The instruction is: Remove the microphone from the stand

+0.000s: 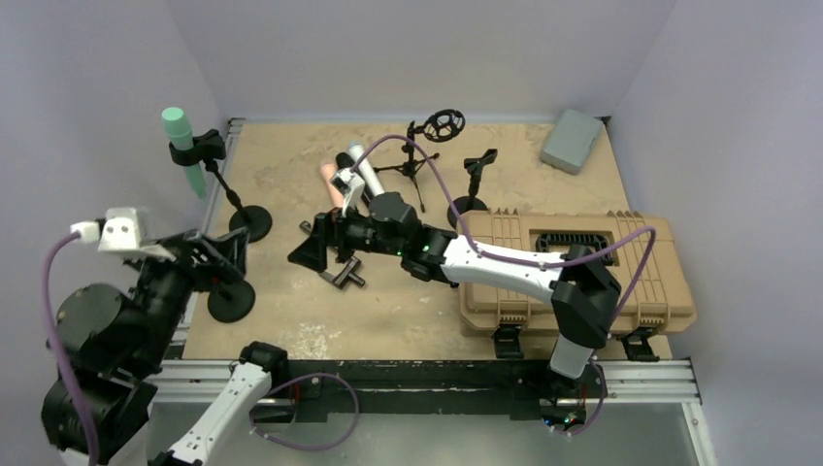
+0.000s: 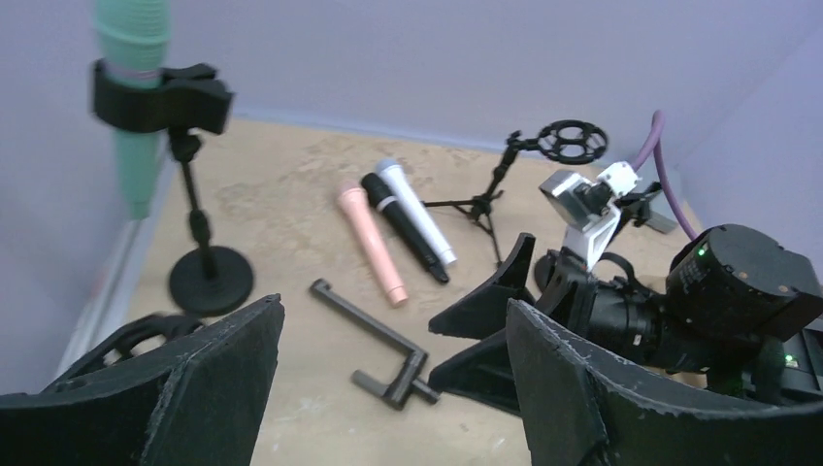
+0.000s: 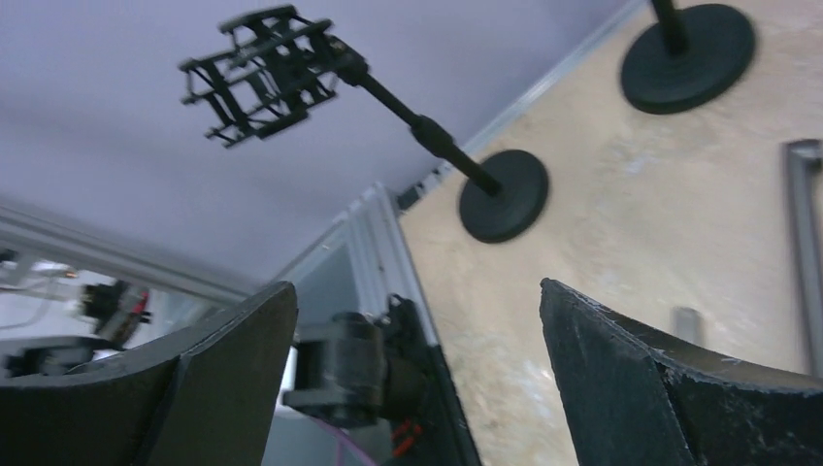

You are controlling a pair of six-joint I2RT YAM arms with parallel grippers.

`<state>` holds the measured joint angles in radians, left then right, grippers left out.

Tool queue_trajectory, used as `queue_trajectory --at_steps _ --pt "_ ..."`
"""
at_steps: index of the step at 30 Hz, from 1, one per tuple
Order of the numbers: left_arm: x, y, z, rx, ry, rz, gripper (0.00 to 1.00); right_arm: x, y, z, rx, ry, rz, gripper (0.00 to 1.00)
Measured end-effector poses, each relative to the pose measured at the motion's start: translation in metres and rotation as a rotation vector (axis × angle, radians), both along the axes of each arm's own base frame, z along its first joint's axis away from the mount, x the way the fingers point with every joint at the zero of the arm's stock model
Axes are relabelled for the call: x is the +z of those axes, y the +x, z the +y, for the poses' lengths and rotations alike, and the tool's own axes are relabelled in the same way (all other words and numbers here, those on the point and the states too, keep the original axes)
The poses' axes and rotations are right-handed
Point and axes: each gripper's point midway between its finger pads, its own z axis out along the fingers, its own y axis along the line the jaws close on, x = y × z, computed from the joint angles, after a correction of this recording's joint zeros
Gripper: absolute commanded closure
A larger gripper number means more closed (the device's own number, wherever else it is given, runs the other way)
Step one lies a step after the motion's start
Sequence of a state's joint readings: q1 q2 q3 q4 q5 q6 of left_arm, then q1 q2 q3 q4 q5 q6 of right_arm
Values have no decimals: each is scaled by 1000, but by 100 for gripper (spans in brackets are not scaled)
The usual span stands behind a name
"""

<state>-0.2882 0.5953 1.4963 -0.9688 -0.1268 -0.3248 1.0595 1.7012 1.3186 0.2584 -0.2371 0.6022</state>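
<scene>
Two empty, spread wide, left gripper [image 2: 393, 309], right gripper [image 3: 417, 286], green microphone [image 2: 134, 44] in stand [image 2: 200, 231], top cropped

Top external: high over the near edge, looking down on the whole table [image 1: 388, 316]. Left wrist: high by the left edge, facing the back wall. Right wrist: low mid-table, rolled, facing left. All three share one round stand base [image 1: 250, 222] [image 2: 210, 281] [image 3: 687, 60].
</scene>
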Motion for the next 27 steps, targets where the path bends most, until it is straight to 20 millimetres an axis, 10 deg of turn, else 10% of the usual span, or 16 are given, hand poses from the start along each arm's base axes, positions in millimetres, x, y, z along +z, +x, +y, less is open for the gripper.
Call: queue_trajectory --at_steps 10,21,27 --pt "2 -67 68 254 52 -52 22 25 -41 90 60 224 276 8" --pt "-5 -73 77 292 64 -36 25 35 -71 158 60 311 475 18" --pt "-1 -84 81 301 52 -67 26 1 -67 181 14 265 540 22"
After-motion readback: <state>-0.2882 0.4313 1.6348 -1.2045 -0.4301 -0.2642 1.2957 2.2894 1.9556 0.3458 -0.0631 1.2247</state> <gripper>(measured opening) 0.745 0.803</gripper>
